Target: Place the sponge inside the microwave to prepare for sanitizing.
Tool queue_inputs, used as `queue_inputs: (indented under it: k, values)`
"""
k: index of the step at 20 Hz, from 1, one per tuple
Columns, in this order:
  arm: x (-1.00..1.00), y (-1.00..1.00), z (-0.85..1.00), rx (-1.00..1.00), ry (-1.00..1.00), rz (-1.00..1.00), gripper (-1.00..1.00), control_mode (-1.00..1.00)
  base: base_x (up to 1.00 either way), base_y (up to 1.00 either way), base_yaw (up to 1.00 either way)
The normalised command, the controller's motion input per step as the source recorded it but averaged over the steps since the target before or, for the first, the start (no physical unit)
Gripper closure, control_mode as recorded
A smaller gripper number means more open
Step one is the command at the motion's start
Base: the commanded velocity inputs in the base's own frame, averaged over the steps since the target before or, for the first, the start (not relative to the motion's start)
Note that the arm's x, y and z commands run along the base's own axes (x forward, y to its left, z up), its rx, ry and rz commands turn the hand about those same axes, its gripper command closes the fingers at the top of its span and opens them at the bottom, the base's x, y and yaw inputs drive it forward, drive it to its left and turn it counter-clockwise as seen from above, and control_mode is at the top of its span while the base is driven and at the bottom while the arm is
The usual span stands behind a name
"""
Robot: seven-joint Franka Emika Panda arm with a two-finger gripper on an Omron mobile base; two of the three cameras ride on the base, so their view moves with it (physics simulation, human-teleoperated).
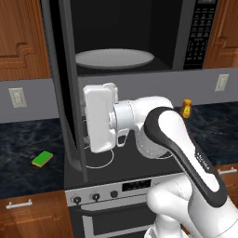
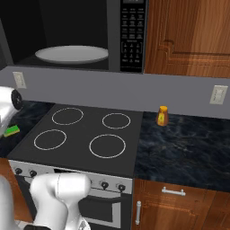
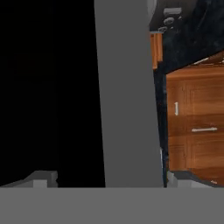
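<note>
The microwave [image 1: 186, 32] hangs over the stove with its door [image 1: 69, 93] swung wide to the left, and a white round plate [image 1: 114, 59] lies inside. In the right base view the microwave [image 2: 132, 31] and its plate [image 2: 72, 54] show too. The green and yellow sponge [image 1: 42, 159] lies flat on the dark counter left of the stove; it is also in the right base view [image 2: 12, 130]. My gripper [image 1: 86, 122] points left at the door's edge, well above the sponge. In the hand view my gripper [image 3: 109, 179] is open, holds nothing, and faces the door's grey edge [image 3: 127, 87].
A small orange bottle [image 1: 187, 108] stands on the counter right of the stove. The black stovetop [image 2: 85, 130] has several burner rings, with oven knobs [image 1: 95, 196] below. Wooden cabinets [image 2: 188, 31] flank the microwave. The open door stands between my hand and the sponge.
</note>
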Motion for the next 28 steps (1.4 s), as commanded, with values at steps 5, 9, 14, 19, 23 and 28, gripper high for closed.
queue_inputs:
  k: [5,9,14,19,23,28]
  values:
    - [0.0,-0.34,-0.09,-0.01,0.07,-0.23,-1.0,-1.0,0.0,0.0,0.0]
    - [0.0,-0.45,-0.2,-0.05,0.03,-0.16,-1.0,-1.0,0.0,0.0,0.0]
    - [0.17,-0.18,-0.45,-0.15,0.04,-0.12,-1.0,-1.0,0.0,0.0,0.0]
    - [0.31,-0.15,-0.12,-0.06,-0.02,-0.08,-1.0,-1.0,0.0,0.0,0.0]
    - [0.37,-0.23,-0.23,-0.13,-0.02,-0.07,-1.0,-1.0,0.0,0.0,0.0]
    - [0.55,-0.06,-0.36,-0.18,0.1,-0.06,-1.0,-1.0,0.0,0.0,0.0]
